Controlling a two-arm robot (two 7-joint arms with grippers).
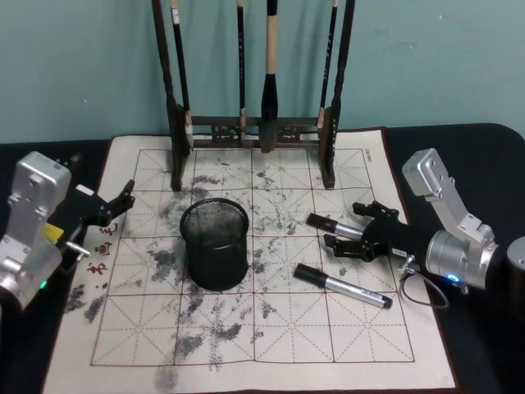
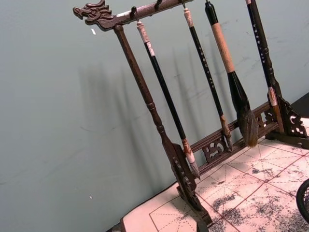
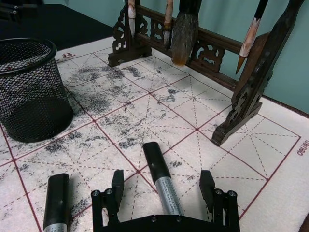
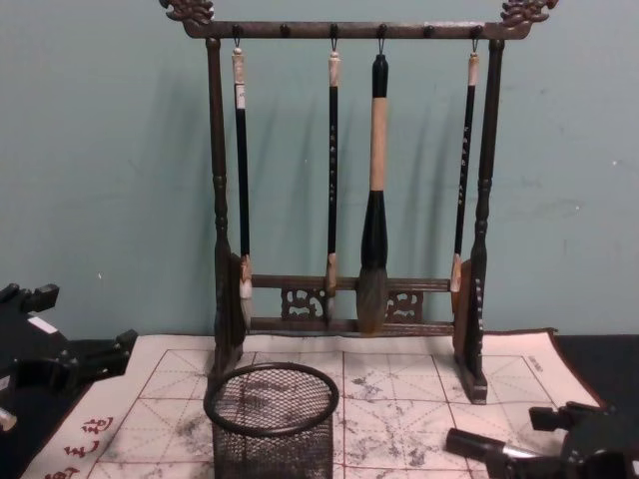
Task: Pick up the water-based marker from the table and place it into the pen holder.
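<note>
Silver-grey in the barrel and black at the cap, a spare marker (image 1: 343,286) lies nearest, at the lower right of the head view, flat on the white felt mat (image 1: 246,349); the print on its barrel is too small to read. Just beyond it, right of centre, the water-based marker (image 1: 330,222) also lies flat on the mat, cap pointing towards the pen holder. The right gripper (image 1: 346,227) straddles it with jaws apart, one of its fingers (image 3: 116,193) on either side, and the right wrist view shows a gap between each finger and the barrel. Lines of small print on that barrel cannot be made out. The pen holder (image 1: 215,264), black wire mesh, stands upright at the centre of the frame, apart from both markers. At the middle left the left gripper (image 1: 121,205) hangs over the mat's border, jaws apart. The mat is ruled in a red grid and blotched with grey ink. Red brush characters run down its left border, and at the right edge of the right wrist view cut-off lettering reads something like "dellan". Dark table (image 1: 467,144) shows round the mat. Farthest, at top centre, a carved wooden brush rack (image 4: 349,29) stands on the mat's far edge with four calligraphy brushes (image 4: 377,160) hanging, against a teal wall (image 4: 100,150).
</note>
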